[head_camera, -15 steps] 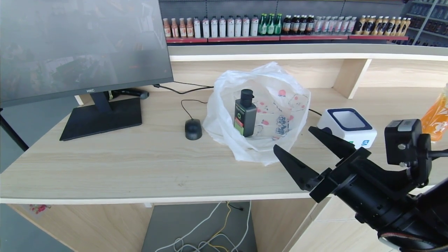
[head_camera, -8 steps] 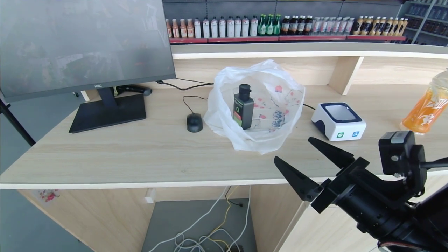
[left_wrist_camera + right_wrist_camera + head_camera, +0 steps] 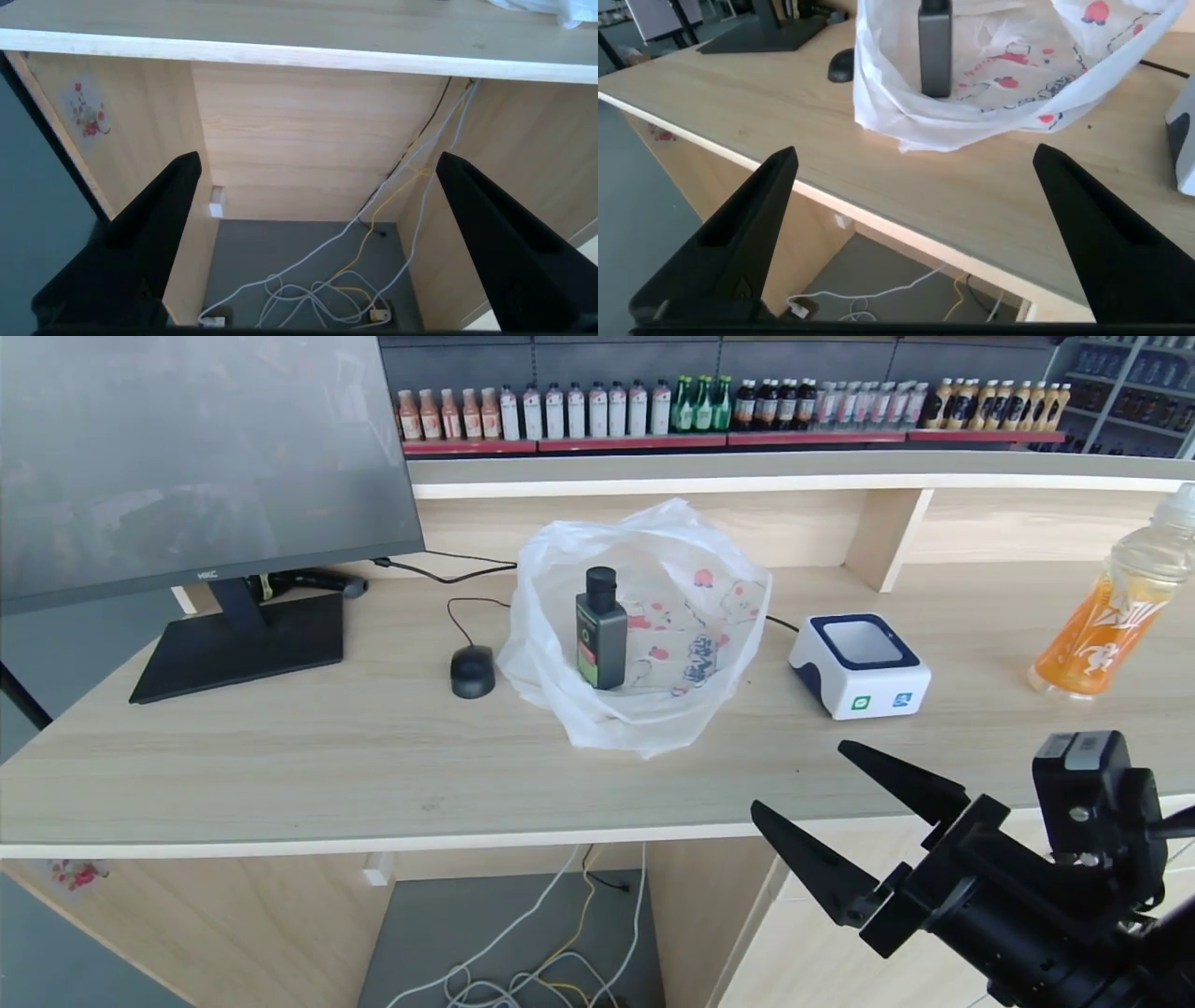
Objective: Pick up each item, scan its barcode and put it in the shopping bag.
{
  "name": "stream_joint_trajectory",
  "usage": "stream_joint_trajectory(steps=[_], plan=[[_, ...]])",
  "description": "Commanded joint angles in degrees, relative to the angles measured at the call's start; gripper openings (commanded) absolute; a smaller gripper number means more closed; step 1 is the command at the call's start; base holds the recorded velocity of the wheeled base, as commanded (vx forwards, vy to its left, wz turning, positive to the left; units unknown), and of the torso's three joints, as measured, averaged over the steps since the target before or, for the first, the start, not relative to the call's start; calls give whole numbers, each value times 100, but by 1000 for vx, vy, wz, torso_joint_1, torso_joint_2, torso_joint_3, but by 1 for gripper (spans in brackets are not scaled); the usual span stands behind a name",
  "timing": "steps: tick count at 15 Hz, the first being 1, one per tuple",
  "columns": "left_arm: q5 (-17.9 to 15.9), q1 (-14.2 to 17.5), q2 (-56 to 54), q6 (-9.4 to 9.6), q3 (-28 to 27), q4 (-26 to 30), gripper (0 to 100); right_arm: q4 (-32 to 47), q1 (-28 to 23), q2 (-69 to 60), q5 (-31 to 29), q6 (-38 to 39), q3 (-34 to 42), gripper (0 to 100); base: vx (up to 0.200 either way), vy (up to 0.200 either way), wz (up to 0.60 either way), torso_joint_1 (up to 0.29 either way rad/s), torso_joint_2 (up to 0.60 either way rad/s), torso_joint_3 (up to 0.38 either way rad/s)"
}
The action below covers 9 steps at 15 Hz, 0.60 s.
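**Orange bottle waits to the right of open jaws**

The right gripper [image 3: 798, 775] hangs just off the front edge of the counter [image 3: 280, 747], its jaws spread wide and empty. They are aimed forward and to the left, towards the shopping bag [image 3: 541, 616], which the right wrist view shows dead ahead.

The one item not yet bagged, an orange drink bottle [image 3: 1106, 616], stands far out on the right side of the counter. It is well apart from the jaws, farther back, and off to the right of the line they point along. The bottle is upright with its long axis near vertical, so a grasp would most likely come from the side, across the body. It has a clear neck, a pale cap and an orange printed label over orange liquid, and it looks smooth and round.

The right arm is plainly the nearer one. The left gripper [image 3: 318, 159], jaws also apart, sits low and faces the cables under the counter.

The scanner [image 3: 859, 665], a white box with a dark-rimmed window, sits between the bag and the orange bottle. A dark bottle [image 3: 600, 635] already stands upright inside the bag.
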State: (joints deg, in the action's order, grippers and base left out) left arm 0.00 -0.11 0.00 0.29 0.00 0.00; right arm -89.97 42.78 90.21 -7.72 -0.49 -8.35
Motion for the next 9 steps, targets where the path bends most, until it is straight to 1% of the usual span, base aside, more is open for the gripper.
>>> stream_joint_trajectory(steps=[1, 3, 9], plan=[[0, 2, 0, -12, 0, 0, 100, -3, -33, -109, -2, -13, 44, 100, 0, -200, 0, -2, -7, 2], [0, 2, 0, -12, 0, 0, 100, -3, -138, -135, -2, -22, 44, 100, 0, -200, 0, -2, 7, 0], [0, 11, 0, -64, 0, 0, 100, -3, -147, -56, -2, -48, 53, 100, 0, -200, 0, -3, 4, 6]])
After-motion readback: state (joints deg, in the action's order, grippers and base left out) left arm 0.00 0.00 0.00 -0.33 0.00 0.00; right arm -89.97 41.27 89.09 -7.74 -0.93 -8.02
